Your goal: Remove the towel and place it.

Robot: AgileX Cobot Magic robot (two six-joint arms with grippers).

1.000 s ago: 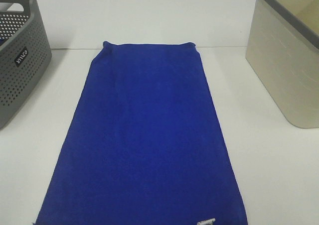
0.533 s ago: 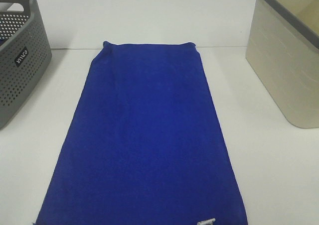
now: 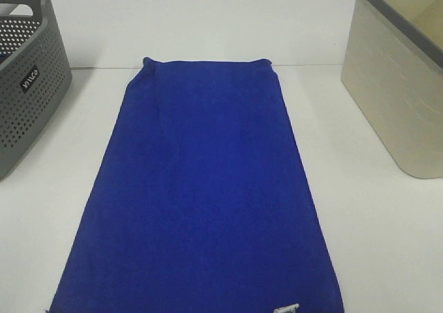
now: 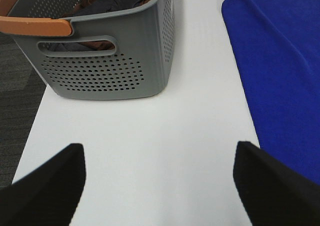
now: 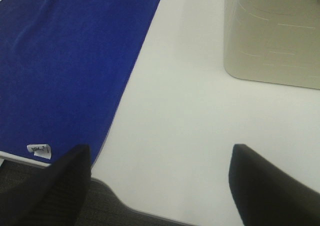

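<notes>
The royal-blue towel (image 3: 204,188) lies flat and spread lengthwise down the middle of the white table (image 3: 374,230), with its small white tag (image 3: 286,308) at the near short edge. It also shows in the left wrist view (image 4: 280,61) and the right wrist view (image 5: 70,61), where the tag (image 5: 39,149) is near the table's front edge. No gripper shows in the exterior view. My left gripper (image 4: 159,186) is open over bare table between the grey basket and the towel. My right gripper (image 5: 160,186) is open at the table's front edge, right of the towel.
A grey perforated basket (image 3: 24,84) with an orange handle (image 4: 35,26) and dark clothes inside stands at the left. A beige bin (image 3: 401,77) stands at the right, also in the right wrist view (image 5: 272,31). Dark floor (image 5: 55,206) lies past the table's front edge.
</notes>
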